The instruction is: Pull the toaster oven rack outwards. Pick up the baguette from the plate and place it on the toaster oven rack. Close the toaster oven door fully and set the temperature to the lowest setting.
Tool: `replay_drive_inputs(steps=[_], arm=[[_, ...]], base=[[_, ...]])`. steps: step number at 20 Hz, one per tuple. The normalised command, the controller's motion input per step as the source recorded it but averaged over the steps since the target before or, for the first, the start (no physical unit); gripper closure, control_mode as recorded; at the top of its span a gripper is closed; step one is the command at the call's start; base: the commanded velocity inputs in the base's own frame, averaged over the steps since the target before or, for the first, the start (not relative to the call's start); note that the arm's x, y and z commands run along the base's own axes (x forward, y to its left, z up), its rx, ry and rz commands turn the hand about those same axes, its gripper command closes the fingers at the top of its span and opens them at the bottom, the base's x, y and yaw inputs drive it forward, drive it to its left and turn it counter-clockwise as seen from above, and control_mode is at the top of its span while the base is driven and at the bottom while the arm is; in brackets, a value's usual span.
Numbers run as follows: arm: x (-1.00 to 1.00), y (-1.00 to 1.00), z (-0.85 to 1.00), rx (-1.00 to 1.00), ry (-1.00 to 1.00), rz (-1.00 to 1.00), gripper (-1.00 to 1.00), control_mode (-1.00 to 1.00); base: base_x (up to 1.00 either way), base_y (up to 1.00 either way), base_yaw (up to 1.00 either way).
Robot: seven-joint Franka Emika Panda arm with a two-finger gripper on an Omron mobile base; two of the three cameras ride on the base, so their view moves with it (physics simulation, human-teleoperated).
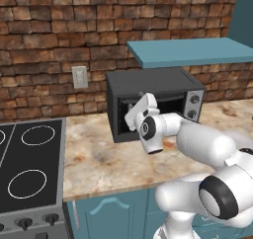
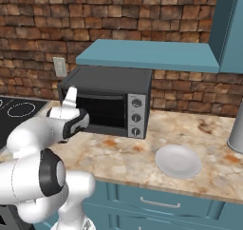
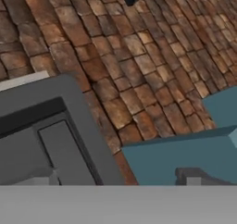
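1. The end effector (image 3: 115, 177) hangs in front of the upper left of the toaster oven (image 2: 114, 81) and points up at the brick wall (image 3: 115, 56). Its fingertips (image 3: 189, 176) stand spread wide with nothing between them. The three knobs (image 2: 136, 117) sit on the silver panel at the opposite, right end. The hand must therefore cross the whole front, and a low or careless sweep could knock the door (image 2: 102, 111).
2. The door looks raised against the cavity, but I cannot tell whether it is seated all the way. If a gap remains and the arm goes straight to the knobs, the closing step would be left unfinished.
3. The knobs are stacked closely and look alike, and no markings are readable. Picking the wrong one would change something other than the temperature.
4. With the fingers this far apart, closing on one knob risks catching its neighbour or slipping off the small round face. The grip needs to be centred before closing.
5. Turning the wrong way would raise the setting. Stopping before the end stop would leave it above the lowest.
6. The teal shelf (image 2: 147, 55) hangs just above the oven. A high approach could strike its edge.
7. The plate (image 2: 179, 161) lies bare on the worktop (image 2: 118, 158), to the right of the oven. Whether the baguette rests on the rack behind the dark glass, I cannot tell.
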Motion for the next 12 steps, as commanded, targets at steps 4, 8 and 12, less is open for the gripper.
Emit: replay_drive_inputs(steps=[4, 8, 12], arm=[[-0.24, 0.18, 0.33, -0.01, 0.0, 0.09, -1.0, -1.0], [-1.0, 0.24, 0.31, 0.0, 0.06, 0.05, -1.0, -1.0], [-0.7, 0.06, 0.9, 0.02, 0.14, -0.01, -1.0, -1.0]], base=[[0.0, 0.0, 0.0], [0.0, 0.0, 0.0], [0.0, 0.0, 0.0]])
